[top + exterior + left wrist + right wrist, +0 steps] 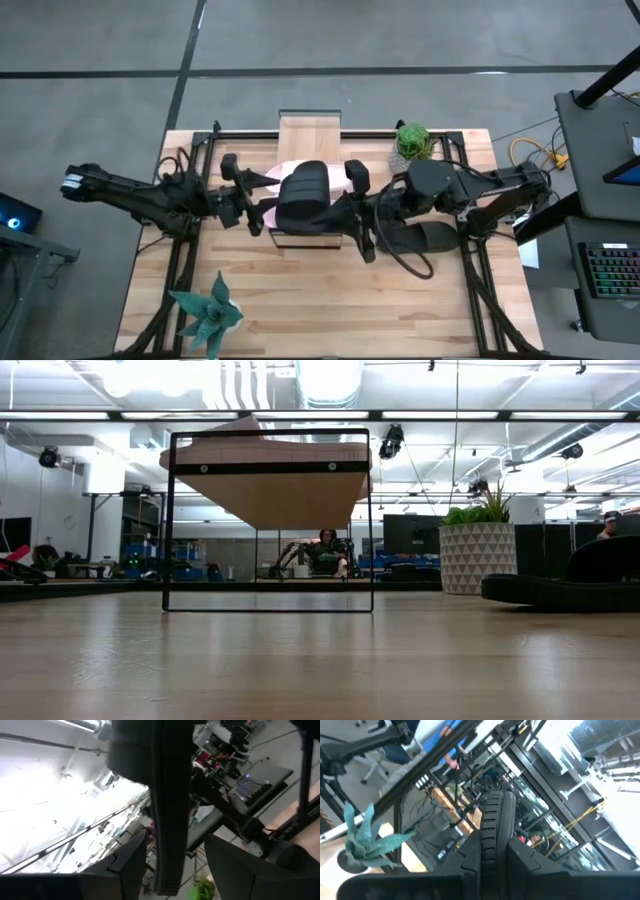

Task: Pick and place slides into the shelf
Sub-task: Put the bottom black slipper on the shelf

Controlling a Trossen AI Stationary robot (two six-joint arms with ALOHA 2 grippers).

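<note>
The right end effector point(353, 216) is pressed shut on the ribbed sole edge of a black open-toe slide sandal with a wide strap point(305, 192). In the right wrist view its two dark fingers point(470, 852) pinch that edge from both sides. The left end effector point(262, 210) sits at the opposite side of the same sandal. In the left wrist view its fingers point(131, 865) stand spread on either side of the sole, with a gap showing beside it, so it is not gripping.

From above, the held sandal lies between the two arms, over the near end of the narrow rack with a light wood plank top and thin black metal frame point(310, 135). Whether it rests on the plank cannot be told. Two light pink slide sandals point(284, 172) show at either side from under the black one, on the same rack.

A second black slide sandal point(427, 238) lies on the wooden counter point(330, 310) under the right arm, well apart from the rack. It also shows at the right of the low view. A green plant in a patterned white pot point(413, 140) stands just beside the rack's far right corner. A teal artificial plant point(210, 315) stands near the counter's front left edge.
</note>
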